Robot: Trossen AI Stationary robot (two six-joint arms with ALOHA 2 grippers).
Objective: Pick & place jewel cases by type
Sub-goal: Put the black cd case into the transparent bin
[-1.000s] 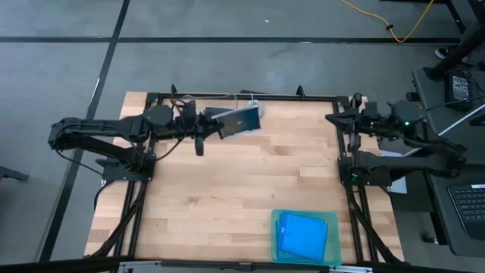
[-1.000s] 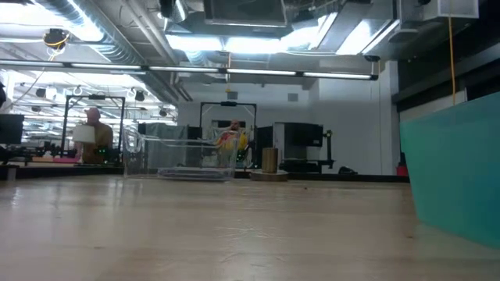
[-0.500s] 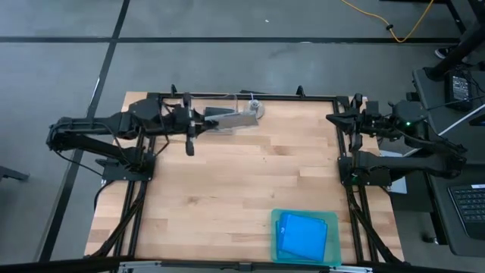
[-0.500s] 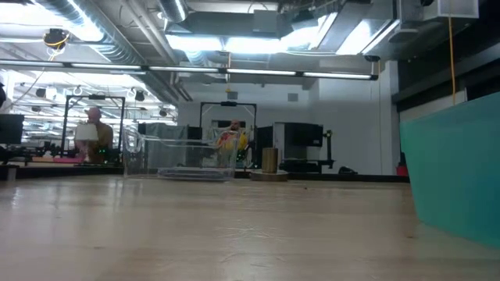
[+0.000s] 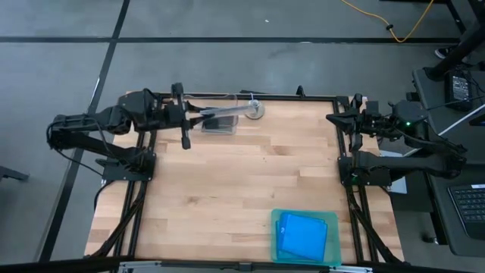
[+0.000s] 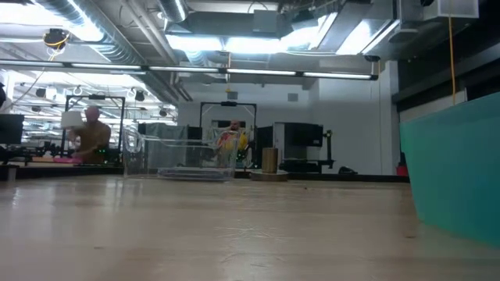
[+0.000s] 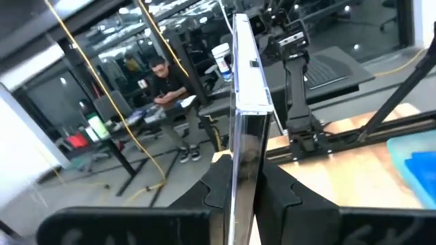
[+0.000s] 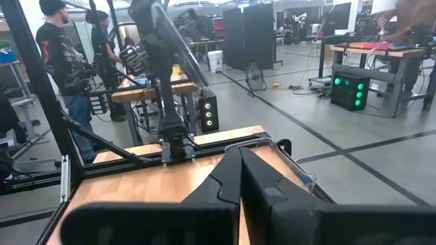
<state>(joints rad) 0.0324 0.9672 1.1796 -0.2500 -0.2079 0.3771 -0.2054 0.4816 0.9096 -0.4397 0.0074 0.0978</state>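
My left gripper (image 5: 198,116) is shut on a thin grey-black jewel case (image 5: 226,112), high above the clear tub (image 5: 241,98) at the table's far edge. The case is seen edge-on from above and in the left wrist view (image 7: 243,102). A dark grey flat shape (image 5: 218,126) lies below it in the tub. Blue jewel cases (image 5: 301,233) lie stacked in the teal tray (image 5: 276,241) at the near right. My right gripper (image 5: 336,120) waits shut at the table's right edge, holding nothing. My left gripper pinches the case's two flat faces (image 7: 240,160) between its two fingers (image 7: 216,185), at the case's end nearest the arm. The fingers point level, coming from the table's left. The case stands on edge and reaches out past the fingertips, lifted clear above the tub.
The teal tray's wall (image 6: 453,172) rises close on the right in the low view. Black frame rails (image 5: 242,96) run along the table's edges. People stand in the room beyond the table (image 8: 54,47). Bare wood (image 5: 227,189) fills the table's middle.
My left gripper has risen and drawn back toward the table's left edge, still shut on the case. It has rolled about its pointing line, so the case has turned from showing its broad face upward to standing on edge.
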